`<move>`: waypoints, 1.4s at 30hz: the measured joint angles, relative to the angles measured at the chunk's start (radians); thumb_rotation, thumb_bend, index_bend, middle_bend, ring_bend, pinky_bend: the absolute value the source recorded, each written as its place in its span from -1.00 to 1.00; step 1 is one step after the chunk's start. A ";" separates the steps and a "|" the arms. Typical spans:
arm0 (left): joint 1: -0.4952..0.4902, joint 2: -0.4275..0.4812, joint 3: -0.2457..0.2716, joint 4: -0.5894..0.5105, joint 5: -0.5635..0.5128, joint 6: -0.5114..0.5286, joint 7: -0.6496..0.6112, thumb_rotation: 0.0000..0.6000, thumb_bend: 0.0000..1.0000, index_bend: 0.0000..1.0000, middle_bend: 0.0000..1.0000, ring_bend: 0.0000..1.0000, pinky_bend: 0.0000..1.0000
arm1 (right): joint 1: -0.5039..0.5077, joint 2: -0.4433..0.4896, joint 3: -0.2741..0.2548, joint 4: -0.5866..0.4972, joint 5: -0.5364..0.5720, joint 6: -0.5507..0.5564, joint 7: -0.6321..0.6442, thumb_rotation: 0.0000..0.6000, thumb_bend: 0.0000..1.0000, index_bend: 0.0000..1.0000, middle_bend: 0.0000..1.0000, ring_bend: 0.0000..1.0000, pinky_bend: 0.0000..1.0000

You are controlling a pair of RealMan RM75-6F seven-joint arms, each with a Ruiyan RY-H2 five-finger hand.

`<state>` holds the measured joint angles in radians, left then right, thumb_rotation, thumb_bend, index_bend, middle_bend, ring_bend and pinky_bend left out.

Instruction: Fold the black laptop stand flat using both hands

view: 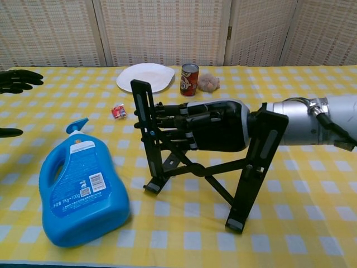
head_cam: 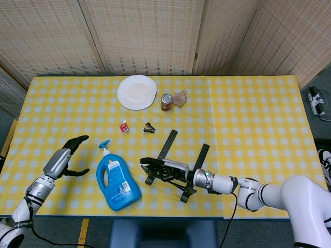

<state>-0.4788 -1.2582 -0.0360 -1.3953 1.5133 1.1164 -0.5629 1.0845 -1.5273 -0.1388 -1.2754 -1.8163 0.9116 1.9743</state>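
The black laptop stand [head_cam: 168, 142] stands unfolded near the table's front edge, its two rails propped up on crossed legs. In the chest view the laptop stand [view: 259, 162] rises tilted just right of the blue bottle. My right hand [head_cam: 163, 169] reaches in between the two rails and grips the frame; in the chest view the right hand [view: 215, 125] has its fingers against the left rail. My left hand [head_cam: 65, 159] hovers at the far left of the table, fingers apart and holding nothing. The chest view shows the left hand [view: 17, 81] only at its left edge.
A blue detergent bottle [head_cam: 118, 181] lies between my hands, close to the stand's left side. Behind are a white plate [head_cam: 137, 92], a can [head_cam: 166, 102], a crumpled wrapper [head_cam: 180, 98], a small red packet [head_cam: 124, 126] and a black clip [head_cam: 149, 127].
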 measured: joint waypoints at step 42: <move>0.025 0.019 0.005 -0.028 0.016 0.060 0.000 1.00 -0.50 -0.87 -0.79 -0.89 -1.00 | -0.240 0.378 -0.090 -0.410 0.091 0.041 -1.019 1.00 -0.32 -1.00 -1.00 -1.00 -1.00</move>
<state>-0.4537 -1.2390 -0.0311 -1.4233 1.5296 1.1764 -0.5634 0.8450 -1.1492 -0.2284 -1.6853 -1.7254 0.9528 0.9550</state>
